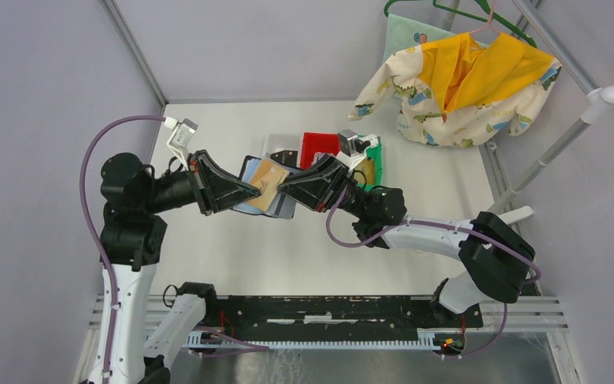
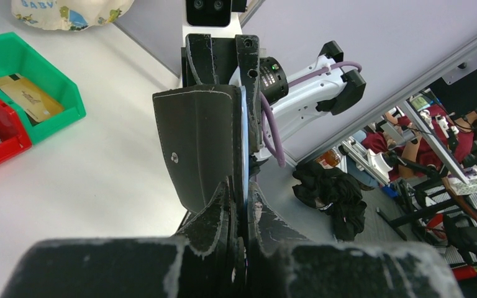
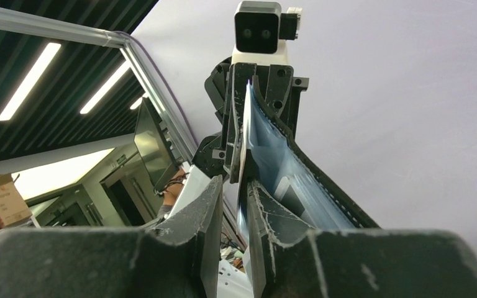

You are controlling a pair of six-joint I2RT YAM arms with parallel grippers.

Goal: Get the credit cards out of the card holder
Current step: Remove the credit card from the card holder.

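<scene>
Card holder (image 1: 249, 170) is hanging open above the white table (image 1: 232, 256), grey walls closing in around it. The left pincer (image 1: 248, 192) is pinching its left leaf and the right pincer (image 1: 286, 186) is partly open at its right edge. A tan credit card (image 1: 269, 186) is lying on it between their tips. Behind the right pincer, a red bin (image 1: 317, 146) and a green bin (image 1: 376, 158) are sitting, with a dinosaur-print jacket (image 1: 456, 88) hanging farther behind.

From the left wrist, the left pincer is pressing on the card holder's black cover straight ahead. Off to its left, the green bin is holding another tan card (image 2: 26, 96), its print unreadable. "BABY" is showing on the jacket.

From the right wrist, the right pincer is partly open at the light-blue lining, with ceiling strip lights (image 3: 28, 81) glowing to its left.
</scene>
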